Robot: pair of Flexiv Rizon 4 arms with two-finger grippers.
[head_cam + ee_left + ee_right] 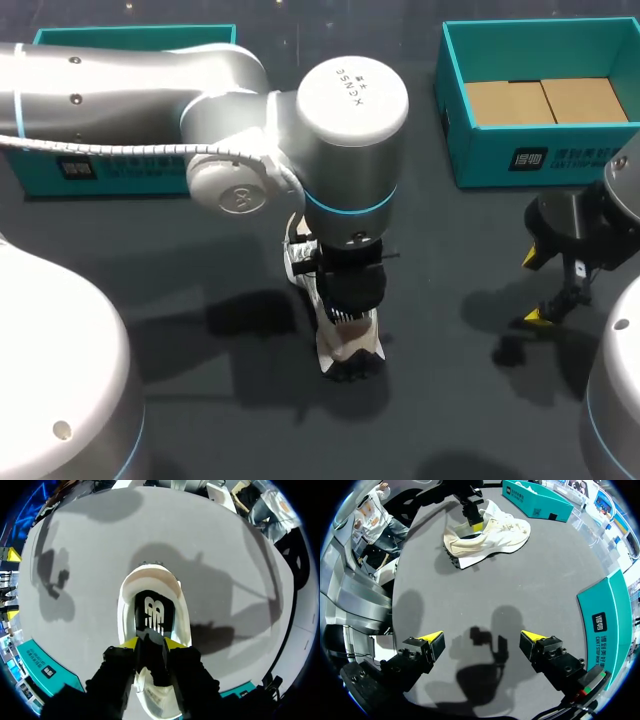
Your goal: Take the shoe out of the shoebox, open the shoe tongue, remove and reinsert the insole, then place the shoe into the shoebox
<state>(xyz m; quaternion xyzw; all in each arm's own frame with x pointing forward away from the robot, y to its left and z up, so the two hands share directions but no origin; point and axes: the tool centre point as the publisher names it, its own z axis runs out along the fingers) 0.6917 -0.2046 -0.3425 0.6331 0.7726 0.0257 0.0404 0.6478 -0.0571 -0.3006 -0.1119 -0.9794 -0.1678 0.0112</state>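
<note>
Noting the shoe (345, 350) first: white, out of the box, standing on its sole on the dark tabletop (220, 400), roughly mid-table.

My left arm comes in over the shoe, and its pincer (348, 305) points straight down into the shoe's opening. In the left wrist view the left pincer (152, 643) has its yellow tips close together, pinching a black strip that runs back into the shoe (185, 625). I take the strip for the insole (152, 612); its logo end lies inside the shoe, at the end farther from the fingers.

The right pincer (535, 288) hangs to the right of the shoe, well apart from it, over bare tabletop. From its own wrist, the right pincer (482, 642) is spread wide and grips nothing. The shoe (490, 537) sits well ahead of it.

The open teal shoebox (530, 160) sits beyond the shoe and to its right, with brown cardboard showing inside. A second teal box (130, 165) sits beyond the shoe and to its left, partly hidden by my left arm.
</note>
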